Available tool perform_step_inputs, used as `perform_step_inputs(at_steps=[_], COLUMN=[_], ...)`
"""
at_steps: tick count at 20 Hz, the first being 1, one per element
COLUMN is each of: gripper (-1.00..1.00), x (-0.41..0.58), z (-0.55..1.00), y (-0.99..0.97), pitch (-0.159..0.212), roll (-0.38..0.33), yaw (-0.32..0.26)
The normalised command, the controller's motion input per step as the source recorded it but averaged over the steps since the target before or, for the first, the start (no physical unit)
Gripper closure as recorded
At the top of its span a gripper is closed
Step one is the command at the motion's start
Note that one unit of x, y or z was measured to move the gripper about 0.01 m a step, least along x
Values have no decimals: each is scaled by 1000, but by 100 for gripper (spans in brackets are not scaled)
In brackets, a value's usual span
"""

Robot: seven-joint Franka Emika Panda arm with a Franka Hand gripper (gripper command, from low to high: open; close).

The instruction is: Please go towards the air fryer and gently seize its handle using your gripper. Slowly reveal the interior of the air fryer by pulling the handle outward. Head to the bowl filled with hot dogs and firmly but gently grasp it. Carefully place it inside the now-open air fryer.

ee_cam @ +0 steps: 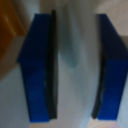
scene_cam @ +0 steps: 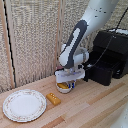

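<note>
Our gripper [scene_cam: 66,82] is down on the bowl [scene_cam: 65,87], which sits on the table [scene_cam: 95,107] mid-way along, nearer the back edge than the front. In the wrist view the blue fingers [ee_cam: 37,70] stand moderately apart with pale, blurred material between them, probably the bowl's wall; whether they press it we cannot tell. Yellow-orange hot dogs [scene_cam: 62,86] show just under the gripper. The fryer [scene_cam: 111,52] stands at the table's back corner on the exterior view's right, its drawer [scene_cam: 101,71] seemingly pulled out. We judge the grasp is the step in hand: close slowly on the rim, lift level so nothing spills, then carry it over the drawer.
</note>
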Motion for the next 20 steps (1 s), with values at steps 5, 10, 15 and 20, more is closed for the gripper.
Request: perform_step_inputs(at_steps=[5, 10, 15, 20], gripper=[100, 100, 100, 100], x=[-14, -9, 130, 227], z=[630, 717, 787, 765], y=[0, 0, -49, -131], pitch=[-122, -120, -65, 1], roll=[77, 82, 60, -2], yaw=[-78, -93, -125, -248])
